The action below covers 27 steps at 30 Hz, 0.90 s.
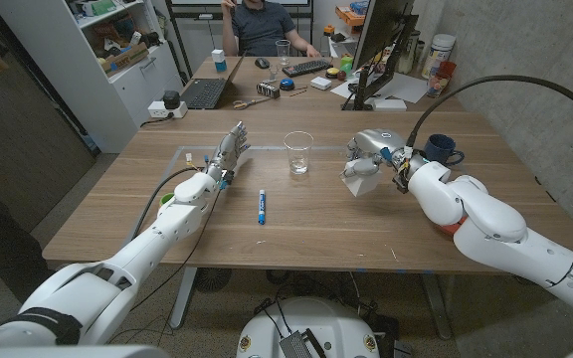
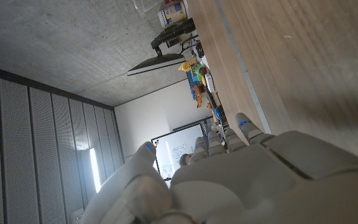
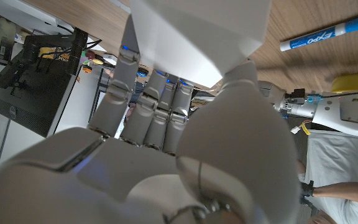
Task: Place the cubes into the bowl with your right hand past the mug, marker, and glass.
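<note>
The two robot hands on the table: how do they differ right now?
The right hand grips a white cube above the table, while the left hand holds nothing. The left hand's fingers are spread and point away from the robot; the right hand's are curled around the cube. Both are pale grey, on white arms, over the same wooden table.

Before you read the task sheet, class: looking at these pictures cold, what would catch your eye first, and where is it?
First, the right hand, held above the table right of centre, holding a white cube. Next, the clear glass upright near the table's middle, with the blue marker lying in front of it. Then the left hand, fingers spread, at the table's left side, and a dark mug behind the right arm.
</note>
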Tool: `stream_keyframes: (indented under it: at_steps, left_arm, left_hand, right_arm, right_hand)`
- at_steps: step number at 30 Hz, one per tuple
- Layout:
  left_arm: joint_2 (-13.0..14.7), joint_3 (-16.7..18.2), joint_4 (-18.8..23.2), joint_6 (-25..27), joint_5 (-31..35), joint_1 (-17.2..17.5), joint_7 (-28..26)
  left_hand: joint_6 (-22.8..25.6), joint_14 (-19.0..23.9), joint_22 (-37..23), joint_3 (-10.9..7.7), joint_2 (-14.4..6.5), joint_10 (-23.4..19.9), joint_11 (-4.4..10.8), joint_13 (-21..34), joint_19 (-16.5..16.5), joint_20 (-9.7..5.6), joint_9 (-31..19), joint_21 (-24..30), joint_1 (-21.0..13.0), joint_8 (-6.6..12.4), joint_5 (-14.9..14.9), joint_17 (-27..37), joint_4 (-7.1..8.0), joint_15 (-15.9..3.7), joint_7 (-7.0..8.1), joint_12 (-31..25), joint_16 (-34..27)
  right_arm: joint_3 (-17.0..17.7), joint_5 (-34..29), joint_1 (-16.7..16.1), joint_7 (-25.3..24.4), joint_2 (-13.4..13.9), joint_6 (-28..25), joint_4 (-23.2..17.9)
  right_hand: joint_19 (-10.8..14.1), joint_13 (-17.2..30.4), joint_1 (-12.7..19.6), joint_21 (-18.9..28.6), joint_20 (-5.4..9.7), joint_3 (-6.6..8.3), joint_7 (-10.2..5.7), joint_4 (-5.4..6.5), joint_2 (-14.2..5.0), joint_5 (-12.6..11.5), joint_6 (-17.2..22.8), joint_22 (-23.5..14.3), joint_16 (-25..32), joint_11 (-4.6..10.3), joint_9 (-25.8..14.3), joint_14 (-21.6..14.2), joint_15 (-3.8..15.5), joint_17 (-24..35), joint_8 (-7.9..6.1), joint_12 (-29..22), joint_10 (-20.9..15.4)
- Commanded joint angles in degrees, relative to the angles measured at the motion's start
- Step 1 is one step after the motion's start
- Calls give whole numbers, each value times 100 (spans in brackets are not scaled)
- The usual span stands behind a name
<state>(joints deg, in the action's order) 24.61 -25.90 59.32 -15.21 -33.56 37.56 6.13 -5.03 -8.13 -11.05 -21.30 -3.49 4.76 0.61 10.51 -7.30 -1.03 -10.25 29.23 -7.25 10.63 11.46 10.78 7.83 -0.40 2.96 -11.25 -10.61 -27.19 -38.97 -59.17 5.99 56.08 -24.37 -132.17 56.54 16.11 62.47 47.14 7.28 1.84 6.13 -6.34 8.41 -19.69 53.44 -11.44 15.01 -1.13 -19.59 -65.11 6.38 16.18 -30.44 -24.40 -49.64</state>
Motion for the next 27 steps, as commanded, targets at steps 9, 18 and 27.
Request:
stream_keyframes:
  at_steps: [9,18,27]
  left_arm:
    - [-87,-39,-201,-29,44,-141,27]
    - [-127,-50,-270,-47,61,-183,17]
    - [-135,-62,-245,-36,70,-178,8]
  left_hand:
    - [-10,-47,-13,21,3,47,-9,11,-12,12,-34,-10,24,39,44,9,0,-9,-7,-23,-28]
    - [-12,-50,-13,27,2,46,-3,11,-12,15,-34,-13,25,38,46,8,-1,-4,-7,-24,-26]
    - [-11,-52,-12,35,4,47,-9,11,-13,16,-34,-16,29,38,49,8,-2,-4,-10,-24,-26]
  right_arm:
    - [144,62,112,-192,-17,-252,184]
    - [226,107,110,-288,20,-509,258]
    - [284,206,113,-369,77,-736,342]
  right_hand:
    - [78,52,1842,57,576,1,-40,37,-1787,24,38,-13,16,-15,-45,-640,656,27,15,-30,-27]
    - [78,69,1841,69,576,-5,-49,54,-1787,39,44,-12,23,-7,-61,-659,656,35,11,-30,-32]
    - [80,90,1832,84,574,-13,-51,79,-1789,58,33,-10,24,12,-78,-669,655,42,14,-28,-33]
